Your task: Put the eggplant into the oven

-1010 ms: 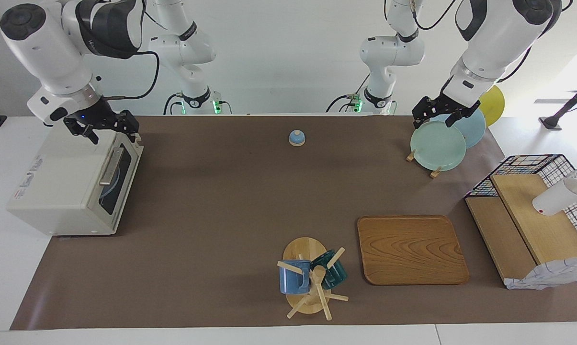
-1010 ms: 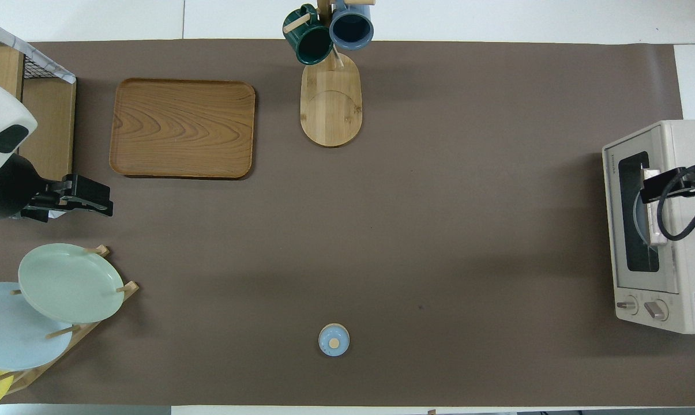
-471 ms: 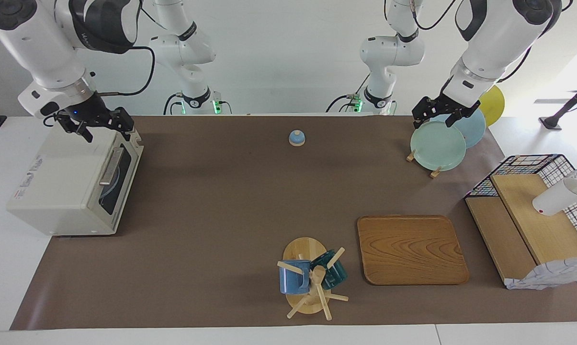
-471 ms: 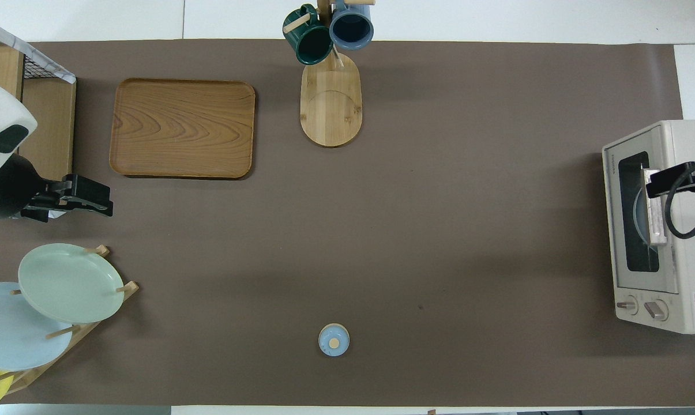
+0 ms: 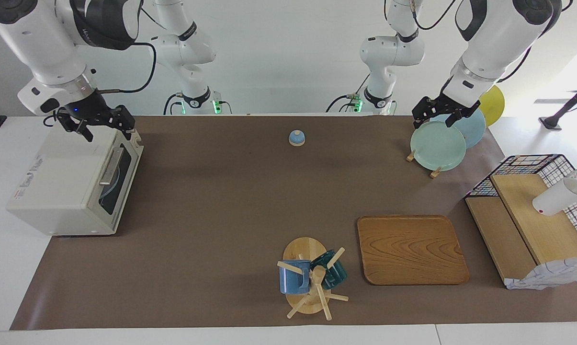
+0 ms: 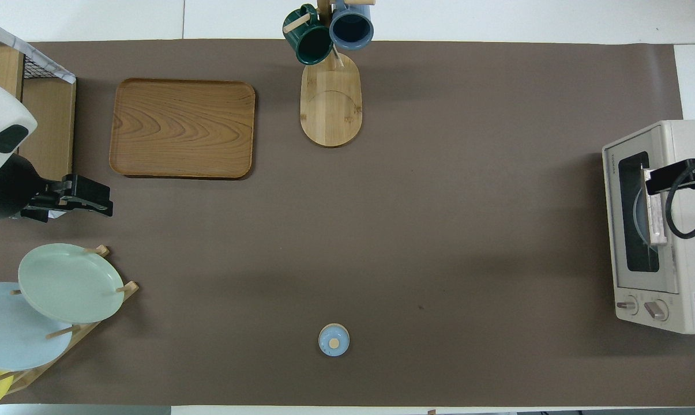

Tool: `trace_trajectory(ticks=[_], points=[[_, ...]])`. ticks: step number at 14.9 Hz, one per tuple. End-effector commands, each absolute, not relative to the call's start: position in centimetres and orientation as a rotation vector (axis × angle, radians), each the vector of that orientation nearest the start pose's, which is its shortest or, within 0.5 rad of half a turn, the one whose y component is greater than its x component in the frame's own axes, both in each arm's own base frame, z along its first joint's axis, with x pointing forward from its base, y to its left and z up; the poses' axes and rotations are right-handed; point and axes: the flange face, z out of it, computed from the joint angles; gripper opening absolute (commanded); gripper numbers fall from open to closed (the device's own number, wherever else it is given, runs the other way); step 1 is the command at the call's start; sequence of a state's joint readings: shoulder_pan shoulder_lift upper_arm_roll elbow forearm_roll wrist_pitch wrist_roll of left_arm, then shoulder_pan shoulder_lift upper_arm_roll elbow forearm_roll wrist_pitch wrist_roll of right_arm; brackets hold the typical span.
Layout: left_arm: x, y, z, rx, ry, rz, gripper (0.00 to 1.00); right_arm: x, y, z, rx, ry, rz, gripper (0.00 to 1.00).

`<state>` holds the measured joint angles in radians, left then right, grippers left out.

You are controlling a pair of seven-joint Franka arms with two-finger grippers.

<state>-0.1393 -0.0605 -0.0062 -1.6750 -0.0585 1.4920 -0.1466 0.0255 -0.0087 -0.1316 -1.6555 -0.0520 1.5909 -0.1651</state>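
Hovering over the oven (image 5: pixel 63 182), the right gripper (image 5: pixel 107 128) hangs above its top edge at the robots' end, fingers spread wide and empty. The door is shut; its bar handle (image 5: pixel 110 166) lies just below the gripper, its long axis running away from the robots. No eggplant shows in either view; whether it sits inside, where a pale round shape shows through the glass, cannot be told. The left gripper (image 5: pixel 434 117) waits over the plates (image 5: pixel 437 145), well apart, also wide and empty. The right arm is by far the nearer to the oven.
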Motion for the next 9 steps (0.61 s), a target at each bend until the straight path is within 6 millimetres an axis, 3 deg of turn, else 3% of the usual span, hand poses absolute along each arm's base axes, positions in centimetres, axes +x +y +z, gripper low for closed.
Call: trace_trajectory(ticks=[1,9], points=[[51.79,-7.94,60.76,-3.156,0.010,0.213,1.00,54.75,-6.39,59.50,-3.150,-0.098,0.095,1.00],[51.79,-7.94,60.76,-3.156,0.010,0.213,1.00,54.81,-6.14,59.53,-3.111,-0.090,0.081,1.00]])
